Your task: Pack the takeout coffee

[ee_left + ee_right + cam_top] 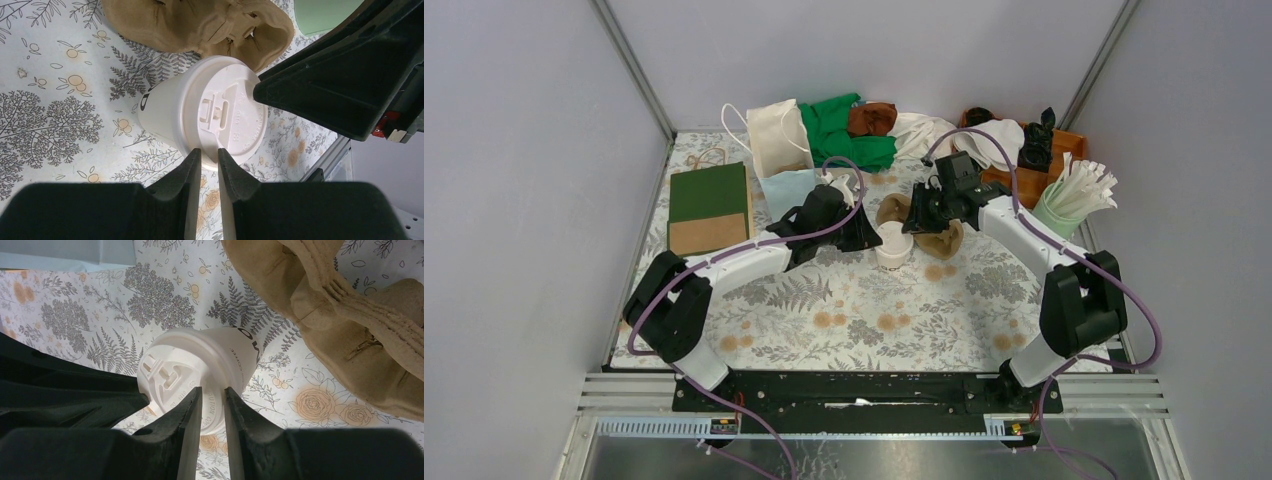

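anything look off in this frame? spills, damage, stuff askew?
No spill showing. The takeout coffee stands upright on the table with its lid on. The brown pulp tray right next to it looks normal, with its moulded cup wells.

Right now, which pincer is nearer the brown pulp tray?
Right. The right pincer hangs just beside the tray, at the lidded cup; the left pincer is at the cup's opposite side, farther from the tray.

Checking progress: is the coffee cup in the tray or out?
Out. The cup stands upright on the tablecloth beside the brown tray, lid on.
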Action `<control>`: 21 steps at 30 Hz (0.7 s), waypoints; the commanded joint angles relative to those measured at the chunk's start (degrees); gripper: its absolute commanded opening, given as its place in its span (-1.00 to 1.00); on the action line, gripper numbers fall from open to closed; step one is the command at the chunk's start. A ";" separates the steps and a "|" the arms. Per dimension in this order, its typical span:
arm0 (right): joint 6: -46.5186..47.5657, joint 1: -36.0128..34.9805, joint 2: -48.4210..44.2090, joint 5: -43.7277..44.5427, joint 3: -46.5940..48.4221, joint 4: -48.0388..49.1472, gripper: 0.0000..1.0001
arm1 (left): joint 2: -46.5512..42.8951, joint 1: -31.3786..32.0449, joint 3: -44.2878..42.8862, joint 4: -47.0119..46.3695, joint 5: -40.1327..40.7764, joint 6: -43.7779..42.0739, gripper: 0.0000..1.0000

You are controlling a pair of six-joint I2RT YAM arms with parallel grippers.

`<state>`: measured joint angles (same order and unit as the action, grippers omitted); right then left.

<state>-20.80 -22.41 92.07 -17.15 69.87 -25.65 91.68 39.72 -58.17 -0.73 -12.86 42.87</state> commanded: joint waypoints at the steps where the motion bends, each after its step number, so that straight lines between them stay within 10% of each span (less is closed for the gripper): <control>1: -0.62 -0.52 0.44 -0.50 -3.63 -1.12 -0.39 | 1.66 0.40 -1.55 0.33 1.91 -1.73 -0.53; 21: -1.58 -0.52 -1.13 -0.08 -6.12 -0.92 -0.34 | 2.99 0.62 2.13 -0.98 3.53 -1.95 -0.53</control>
<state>-22.41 -22.26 89.38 -17.15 64.75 -19.81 92.01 39.83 -58.11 -1.61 -11.94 42.22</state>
